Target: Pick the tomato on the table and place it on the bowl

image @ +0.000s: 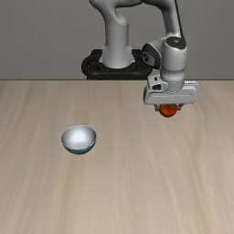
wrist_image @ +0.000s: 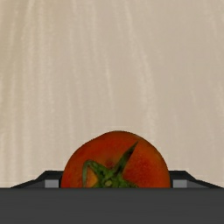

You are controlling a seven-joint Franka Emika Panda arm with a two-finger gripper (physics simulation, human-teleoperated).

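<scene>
A red tomato with a green stem sits between my fingers on the exterior view's right side of the wooden table. My gripper points straight down over it. In the wrist view the tomato spans the whole gap of my gripper, touching both grey fingertips, so the gripper is shut on it. I cannot tell whether the tomato rests on the table or hangs just above it. The metal bowl stands upright and empty, well off toward the exterior view's left and a little nearer the table's front.
The robot's black base stands at the table's far edge behind my gripper. Bare wood stretches beyond the tomato, and open table lies between the tomato and the bowl.
</scene>
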